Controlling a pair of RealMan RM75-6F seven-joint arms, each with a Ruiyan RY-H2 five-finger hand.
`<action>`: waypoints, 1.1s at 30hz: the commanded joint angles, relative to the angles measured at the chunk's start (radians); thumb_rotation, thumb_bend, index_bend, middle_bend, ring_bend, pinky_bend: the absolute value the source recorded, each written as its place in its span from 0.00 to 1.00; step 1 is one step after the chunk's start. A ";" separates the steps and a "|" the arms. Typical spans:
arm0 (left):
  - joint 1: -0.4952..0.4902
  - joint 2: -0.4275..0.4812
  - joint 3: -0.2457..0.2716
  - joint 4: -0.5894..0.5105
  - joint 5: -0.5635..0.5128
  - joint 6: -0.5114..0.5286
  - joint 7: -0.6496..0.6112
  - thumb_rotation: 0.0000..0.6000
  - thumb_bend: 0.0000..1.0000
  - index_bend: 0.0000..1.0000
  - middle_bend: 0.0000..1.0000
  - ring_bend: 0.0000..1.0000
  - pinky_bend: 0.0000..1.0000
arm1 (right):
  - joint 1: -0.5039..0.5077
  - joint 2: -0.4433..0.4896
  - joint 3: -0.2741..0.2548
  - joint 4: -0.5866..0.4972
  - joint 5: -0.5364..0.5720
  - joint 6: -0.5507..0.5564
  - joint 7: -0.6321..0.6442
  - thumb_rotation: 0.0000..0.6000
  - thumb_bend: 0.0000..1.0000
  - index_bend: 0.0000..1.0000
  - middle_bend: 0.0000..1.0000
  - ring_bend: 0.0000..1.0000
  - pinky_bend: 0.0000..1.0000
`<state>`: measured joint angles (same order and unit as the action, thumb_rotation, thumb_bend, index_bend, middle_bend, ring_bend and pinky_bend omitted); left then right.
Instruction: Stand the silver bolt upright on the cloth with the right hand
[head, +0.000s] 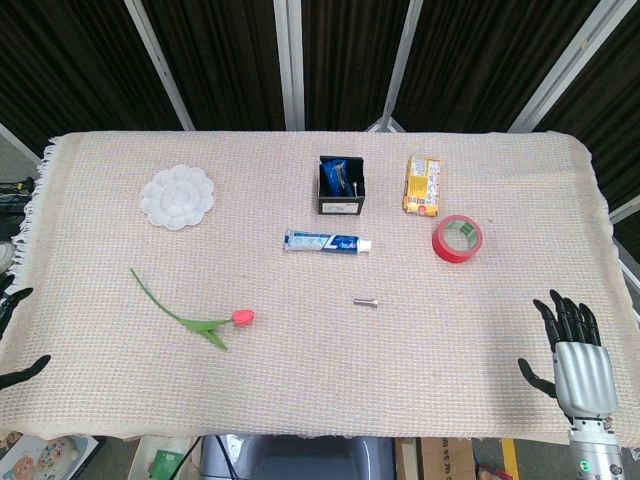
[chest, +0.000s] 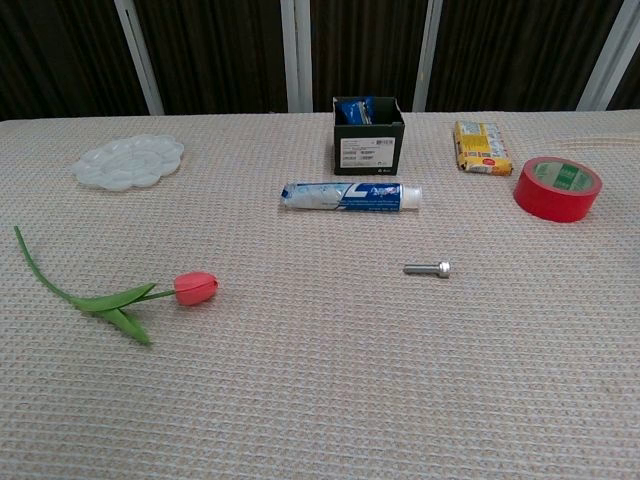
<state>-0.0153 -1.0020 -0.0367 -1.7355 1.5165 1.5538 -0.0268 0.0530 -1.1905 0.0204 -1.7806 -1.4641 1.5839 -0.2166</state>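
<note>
The silver bolt (head: 366, 301) lies on its side near the middle of the woven cloth (head: 300, 400), also seen as the bolt (chest: 428, 268) in the chest view with its head pointing right. My right hand (head: 573, 352) hovers over the cloth's front right corner, fingers spread and empty, well to the right of the bolt. Only dark fingertips of my left hand (head: 14, 335) show at the left edge of the head view, apart and holding nothing. Neither hand appears in the chest view.
A toothpaste tube (head: 328, 242) lies behind the bolt. Further back stand a black box (head: 340, 187), a yellow packet (head: 423, 184) and a red tape roll (head: 457, 239). A white palette (head: 177, 196) and a tulip (head: 200, 320) lie to the left.
</note>
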 joint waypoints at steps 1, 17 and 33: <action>-0.001 -0.001 -0.001 -0.002 -0.002 -0.001 0.002 1.00 0.25 0.16 0.00 0.00 0.00 | -0.003 0.003 0.003 -0.003 0.000 -0.002 0.006 1.00 0.24 0.14 0.01 0.01 0.00; 0.002 0.000 0.005 -0.006 0.008 0.004 0.010 1.00 0.25 0.15 0.00 0.00 0.00 | -0.007 -0.028 0.012 0.006 -0.037 0.001 0.021 1.00 0.24 0.18 0.01 0.01 0.00; 0.012 0.000 0.012 -0.015 0.022 0.022 0.026 1.00 0.25 0.15 0.00 0.00 0.00 | 0.177 -0.036 0.148 -0.203 0.156 -0.245 -0.207 1.00 0.24 0.22 0.01 0.01 0.00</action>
<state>-0.0033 -1.0019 -0.0246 -1.7503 1.5386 1.5755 -0.0004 0.1749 -1.2218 0.1232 -1.9255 -1.3763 1.3999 -0.3578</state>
